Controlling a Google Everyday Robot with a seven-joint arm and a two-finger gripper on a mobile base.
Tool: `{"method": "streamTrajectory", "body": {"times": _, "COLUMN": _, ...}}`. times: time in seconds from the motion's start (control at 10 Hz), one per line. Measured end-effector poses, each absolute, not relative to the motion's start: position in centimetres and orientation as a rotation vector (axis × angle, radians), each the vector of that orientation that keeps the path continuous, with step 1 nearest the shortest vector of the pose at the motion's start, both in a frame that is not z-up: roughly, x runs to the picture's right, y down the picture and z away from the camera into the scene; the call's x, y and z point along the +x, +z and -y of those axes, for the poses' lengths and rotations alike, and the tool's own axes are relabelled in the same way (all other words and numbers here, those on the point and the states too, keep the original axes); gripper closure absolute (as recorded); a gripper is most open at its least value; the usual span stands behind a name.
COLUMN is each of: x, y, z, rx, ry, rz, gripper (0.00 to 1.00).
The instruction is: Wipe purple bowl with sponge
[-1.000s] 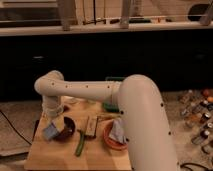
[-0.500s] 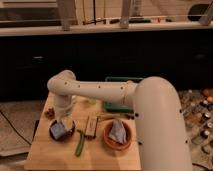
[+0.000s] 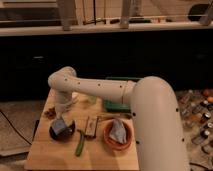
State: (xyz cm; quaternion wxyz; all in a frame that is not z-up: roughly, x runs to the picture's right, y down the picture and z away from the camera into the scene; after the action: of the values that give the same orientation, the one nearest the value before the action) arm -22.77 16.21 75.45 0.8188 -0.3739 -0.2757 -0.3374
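"Purple bowl (image 3: 68,134), where does it sit?"

"On the left part of the wooden table (image 3: 47,156), about midway between front and back. It is small, round and so dark that it reads almost black."

"And the sponge?"

"The sponge (image 3: 59,127) is a small blue-grey block held by the gripper above that bowl, toward its left side, and it covers a good part of the hollow."

"Where is the gripper?"

"The gripper (image 3: 60,121) hangs straight above the bowl, right at the top of the sponge. The white arm (image 3: 95,90) reaches in from the right, bends at a round elbow over the table's left side and drops down to that spot. The gripper is clamped on the sponge, but I cannot tell how wide or narrow its opening is, because its end merges with the block from where I stand."

"What else is on the table?"

"To the right of the dark bowl stands a small brown oblong thing (image 3: 91,126). In front of that lies a long green vegetable (image 3: 80,145), slanting toward the front edge. Further right is a larger orange bowl (image 3: 111,142), well apart from the purple one, with a crumpled blue-grey cloth (image 3: 117,131) inside it. Behind it, partly under the arm, lies a green tray with raised sides. A small brownish item (image 3: 49,113) sits near the left edge, too blurred to name."

"Anything beside the table?"

"A cluster of bottles (image 3: 200,117) stands at the far right, beyond the robot's body."
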Motion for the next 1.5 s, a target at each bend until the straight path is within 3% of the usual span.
{"method": "streamTrajectory", "body": {"times": 1.5, "x": -23.02, "y": 75.54, "z": -16.18, "rx": -0.794, "ry": -0.727, "rz": 0.597, "gripper": 0.96}}
